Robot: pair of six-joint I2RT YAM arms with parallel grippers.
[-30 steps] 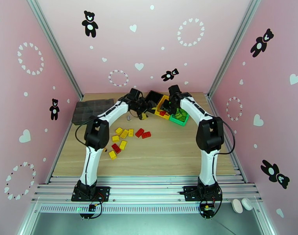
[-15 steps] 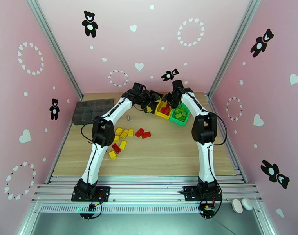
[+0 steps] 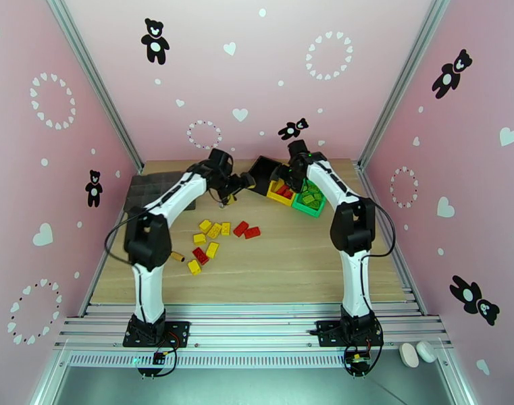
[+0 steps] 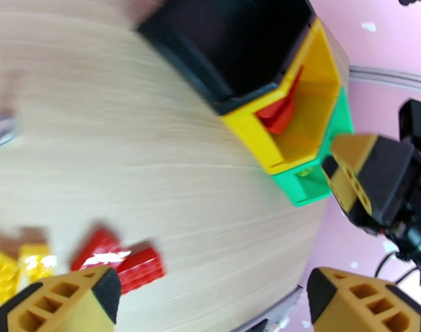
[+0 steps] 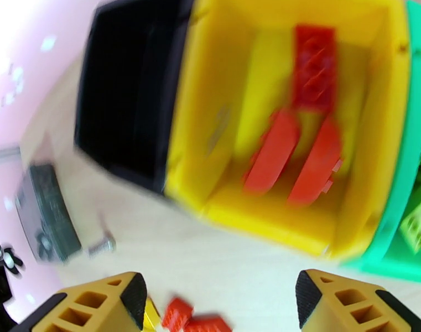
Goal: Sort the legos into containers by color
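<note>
Legos (image 3: 215, 239) lay in two lots. Loose yellow and red bricks were scattered on the left half of the desk (image 3: 304, 264), about midway between the near and far edges. The sorted ones sat in the containers (image 3: 292, 190) close to the far edge, right of centre.

The right gripper (image 5: 218, 297) hung over the yellow bin (image 5: 199, 161) with its fingers spread wide and nothing between them. I judged this a dropping stance, held above the open mouth so that a brick would fall inside. The left gripper (image 4: 210, 289) was also spread and empty. It hovered above bare desk between the scatter and the black bin (image 4: 227, 51), probably to stay clear of the other arm.

The row of bins ran diagonally, with the black end toward the far edge and the green bin (image 3: 309, 204) toward the right edge. Inside the yellow bin, one red brick (image 5: 314, 62) lay flat and studs up, its long axis pointing at the back wall. Two more red bricks (image 5: 296, 153) leaned on edge, parallel to each other. Green bricks filled the green bin. The long axes of the loose bricks pointed in no common direction.
</note>
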